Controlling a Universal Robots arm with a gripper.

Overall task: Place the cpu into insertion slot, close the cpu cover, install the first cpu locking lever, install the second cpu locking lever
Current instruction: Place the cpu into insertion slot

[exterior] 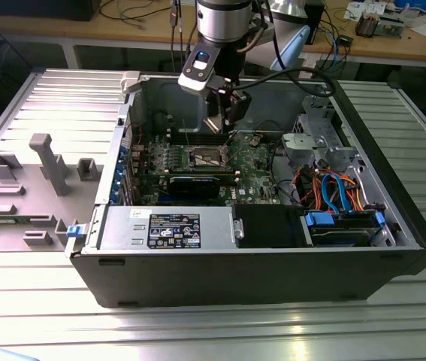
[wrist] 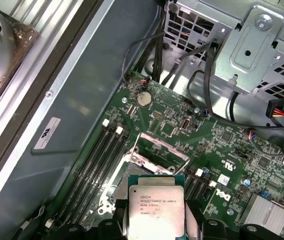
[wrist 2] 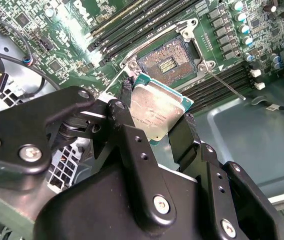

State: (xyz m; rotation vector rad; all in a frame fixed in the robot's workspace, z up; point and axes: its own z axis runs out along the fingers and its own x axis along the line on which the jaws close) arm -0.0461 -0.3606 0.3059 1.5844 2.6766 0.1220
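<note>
Near insertion slot point(wrist 2: 169, 62), second wrist view shows fingers point(wrist 2: 183, 137) seemingly pinching cpu point(wrist 2: 157, 107).

Ribbed metal table point(exterior: 197, 331), wooden workbench point(exterior: 122, 31) behind strewn with cables point(exterior: 131, 10), perhaps overhead lighting.

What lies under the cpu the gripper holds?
In the second wrist view, the insertion slot lies open and empty just beyond the cpu; whatever is directly beneath is hidden by cpu and gripper.
</note>
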